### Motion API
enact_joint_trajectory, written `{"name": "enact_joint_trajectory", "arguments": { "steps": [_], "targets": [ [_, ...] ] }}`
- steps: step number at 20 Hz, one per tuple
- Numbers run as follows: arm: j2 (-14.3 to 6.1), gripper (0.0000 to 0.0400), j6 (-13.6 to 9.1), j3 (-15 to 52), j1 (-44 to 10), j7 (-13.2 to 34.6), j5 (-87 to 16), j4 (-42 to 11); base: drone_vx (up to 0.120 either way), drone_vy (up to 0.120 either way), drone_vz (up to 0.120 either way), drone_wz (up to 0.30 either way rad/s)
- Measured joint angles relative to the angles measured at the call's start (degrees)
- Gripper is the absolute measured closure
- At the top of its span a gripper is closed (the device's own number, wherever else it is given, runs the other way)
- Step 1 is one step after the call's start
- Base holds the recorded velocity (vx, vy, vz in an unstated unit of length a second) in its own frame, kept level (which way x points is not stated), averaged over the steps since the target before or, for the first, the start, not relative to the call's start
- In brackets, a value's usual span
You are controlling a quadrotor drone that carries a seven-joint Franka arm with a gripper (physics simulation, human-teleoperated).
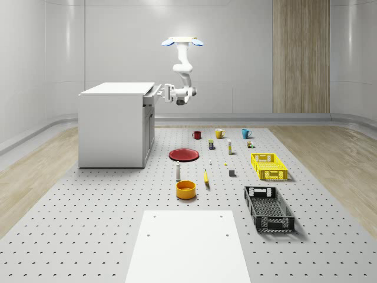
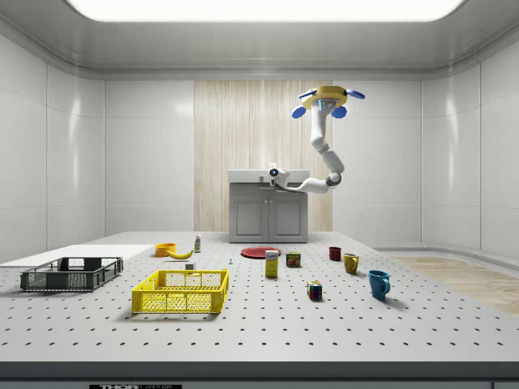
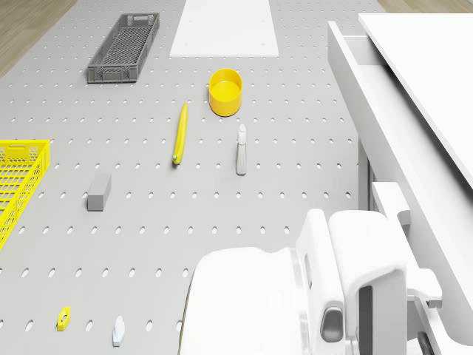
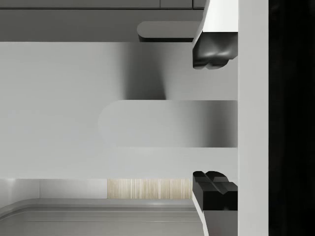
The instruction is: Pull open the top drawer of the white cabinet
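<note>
While I am hovering in the air beside the white cabinet (image 1: pixel 115 127), above the red plate (image 1: pixel 184 154), my arm is reaching across to its top drawer (image 1: pixel 152 96). My gripper (image 4: pixel 215 118) is closing its fingers (image 4: pixel 214 49) around the drawer's handle (image 4: pixel 167 123), and the drawer is standing slightly out from the cabinet front.

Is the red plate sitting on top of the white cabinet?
No, the red plate lies on the perforated floor beside the white cabinet, below the gripper at the top drawer.
</note>
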Motion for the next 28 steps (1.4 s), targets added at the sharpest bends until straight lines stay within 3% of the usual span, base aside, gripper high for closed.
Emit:
{"name": "enact_joint_trajectory", "arguments": {
  "steps": [11,13,15,20,23,26,27,28],
  "targets": [
    [-0.01,0.0095,0.13,-0.04,0.16,0.04,0.01,0.05,0.0,0.0,0.0,0.0],
    [-0.02,0.0174,0.14,-0.05,0.18,0.07,0.0,0.07,0.0,0.0,0.0,0.0],
    [-0.03,0.0221,0.16,-0.06,0.21,0.09,-0.01,0.08,0.0,0.0,0.0,0.0],
    [-0.04,0.0274,0.19,-0.09,0.26,0.17,-0.03,0.1,0.0,0.0,0.0,0.0],
    [-0.34,0.0254,0.27,-0.11,0.27,2.42,-0.69,0.36,0.0,0.0,0.0,0.0],
    [-0.47,0.0268,-0.29,-0.83,0.12,1.67,-1.23,0.18,0.0,0.0,0.0,0.0],
    [-1.06,0.0206,-0.27,-0.81,0.03,5.38,-2.31,0.71,0.0,0.0,0.0,0.0],
    [-1.03,0.0229,-0.29,-1.16,0.04,2.03,-2.68,0.48,0.0,0.0,0.0,0.0]
  ]
}}
